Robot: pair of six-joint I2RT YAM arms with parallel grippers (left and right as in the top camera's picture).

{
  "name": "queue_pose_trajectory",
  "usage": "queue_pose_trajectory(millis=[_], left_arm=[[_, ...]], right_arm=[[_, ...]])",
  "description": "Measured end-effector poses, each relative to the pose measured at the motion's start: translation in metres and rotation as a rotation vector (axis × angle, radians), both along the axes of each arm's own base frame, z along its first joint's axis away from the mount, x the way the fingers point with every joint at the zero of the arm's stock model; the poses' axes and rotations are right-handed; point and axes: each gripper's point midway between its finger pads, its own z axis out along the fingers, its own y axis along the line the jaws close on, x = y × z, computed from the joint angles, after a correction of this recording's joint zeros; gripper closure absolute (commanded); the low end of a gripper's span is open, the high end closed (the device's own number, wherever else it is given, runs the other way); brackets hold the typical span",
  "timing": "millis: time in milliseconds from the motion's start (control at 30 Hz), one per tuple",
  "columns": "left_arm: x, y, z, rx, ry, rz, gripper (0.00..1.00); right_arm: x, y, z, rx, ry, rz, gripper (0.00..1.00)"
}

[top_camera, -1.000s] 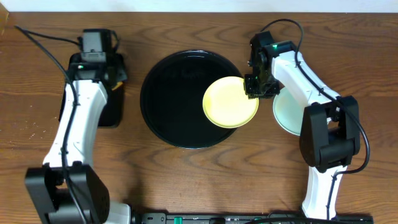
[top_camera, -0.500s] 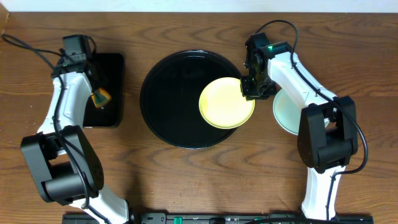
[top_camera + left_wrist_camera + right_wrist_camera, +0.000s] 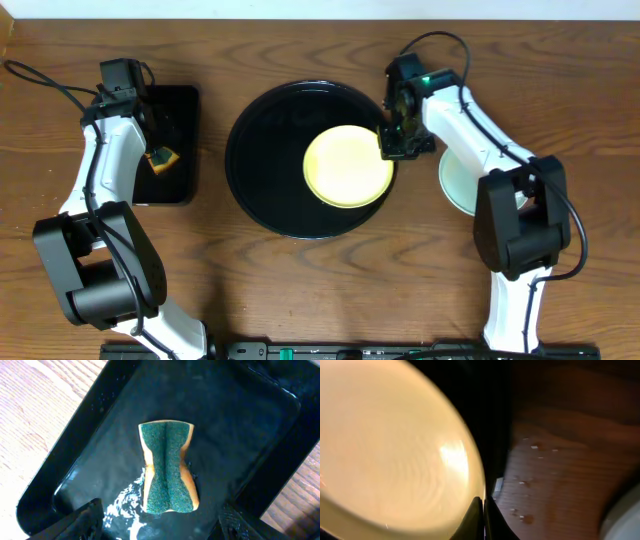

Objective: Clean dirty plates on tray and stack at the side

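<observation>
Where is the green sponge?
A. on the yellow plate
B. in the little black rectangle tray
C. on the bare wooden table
B: the sponge lies inside the rectangular black tray, on its wet floor.

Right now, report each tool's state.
Left tool: open, empty, above the sponge.
Right tool: shut on the yellow plate, at its rim.

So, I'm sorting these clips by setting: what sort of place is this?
Probably a robot lab bench staged for dishwashing, not a real kitchen: two robot arms at a wooden table, a sponge in a wet black rectangular tray, a pale yellow plate on a round black tray.
</observation>
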Motion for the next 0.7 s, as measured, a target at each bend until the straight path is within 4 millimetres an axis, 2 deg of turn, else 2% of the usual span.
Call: queue_pose_trajectory(millis=[100,233,267,400,467,700], left_arm=[[0.000,0.000,0.000,-0.002,0.000,-0.001,0.25],[0.000,0.000,0.000,-0.003,-0.001,-0.001,0.25],[0.000,0.000,0.000,-0.003,-0.001,-0.001,0.25],[0.000,0.000,0.000,-0.003,-0.001,-0.001,0.25],[0.000,-0.001,0.000,-0.003,-0.001,-0.001,0.25],[0.001,-0.002,0.000,-0.010,-0.002,-0.004,0.24]], right_arm=[[-0.005,0.015,0.000,0.000,-0.006,0.038,0.99],[-0.009,0.024,0.000,-0.021,-0.019,0.064,0.99],[-0.009,0.024,-0.001,-0.031,-0.023,0.063,0.96],[0.001,0.021,0.000,-0.071,-0.070,0.026,0.67],[0.012,0.022,0.001,-0.075,-0.115,0.020,0.58],[0.028,0.027,0.003,-0.052,-0.180,-0.009,0.56]])
